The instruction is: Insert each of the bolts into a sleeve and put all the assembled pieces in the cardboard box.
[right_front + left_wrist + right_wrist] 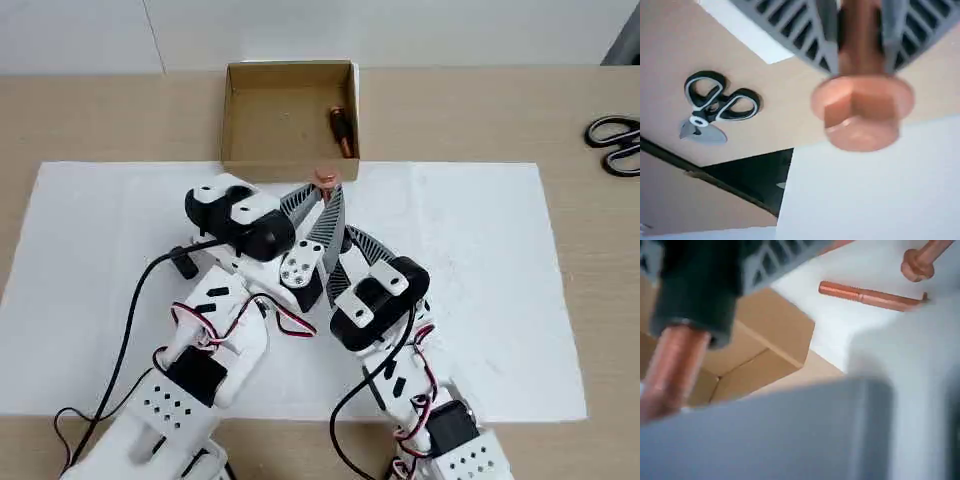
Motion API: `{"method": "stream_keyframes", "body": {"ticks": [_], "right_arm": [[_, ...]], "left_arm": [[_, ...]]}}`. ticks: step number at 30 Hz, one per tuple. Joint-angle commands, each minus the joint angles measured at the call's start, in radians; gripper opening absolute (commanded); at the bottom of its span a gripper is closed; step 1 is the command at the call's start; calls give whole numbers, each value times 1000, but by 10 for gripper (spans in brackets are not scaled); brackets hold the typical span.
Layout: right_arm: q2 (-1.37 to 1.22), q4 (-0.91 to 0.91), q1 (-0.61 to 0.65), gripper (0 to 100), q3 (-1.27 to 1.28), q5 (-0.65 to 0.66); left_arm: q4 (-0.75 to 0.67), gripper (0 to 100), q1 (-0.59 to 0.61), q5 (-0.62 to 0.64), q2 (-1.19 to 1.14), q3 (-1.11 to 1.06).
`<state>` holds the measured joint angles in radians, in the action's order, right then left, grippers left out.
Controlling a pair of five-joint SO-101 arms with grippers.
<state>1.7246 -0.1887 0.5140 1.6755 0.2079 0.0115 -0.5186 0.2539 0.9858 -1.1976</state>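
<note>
One copper hex-flanged bolt (862,107) sits pinched in the ribbed grey left tool (860,65); the right tool (747,270), I cannot tell.

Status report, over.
Left gripper shut on bolt; right gripper shut on sleeve, by cardboard box front. One assembled piece inside. Two loose bolts on paper.

- I can't read any words, numbers or signs here.
- The cardboard box (275,120) on the far side is plain brown, with no label I can make out.
- The white sheet (480,280) on the table is blank too.
</note>
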Motion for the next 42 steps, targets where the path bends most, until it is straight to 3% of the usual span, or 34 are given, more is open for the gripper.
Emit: {"method": "stream_keyframes", "body": {"ticks": [1,10,13,20,22,29,37,42], "right_arm": [[15,24,10,4,-74,0],[15,22,-1,4,-138,0],[15,16,-2,4,-144,2],[15,16,-1,4,-149,2],[15,16,-1,4,-149,2],[15,16,-1,4,-150,2],[5,-16,-30,4,-164,5],[-5,-173,-137,2,-209,3]], "left_arm": [[-15,6,5,-15,3,13],[350,6,5,-21,126,33],[384,12,5,-21,149,61],[473,242,-2,-46,92,107],[516,265,0,-46,69,139],[542,265,26,-57,41,228],[632,259,158,-87,166,466],[690,64,250,-101,325,390]]}}
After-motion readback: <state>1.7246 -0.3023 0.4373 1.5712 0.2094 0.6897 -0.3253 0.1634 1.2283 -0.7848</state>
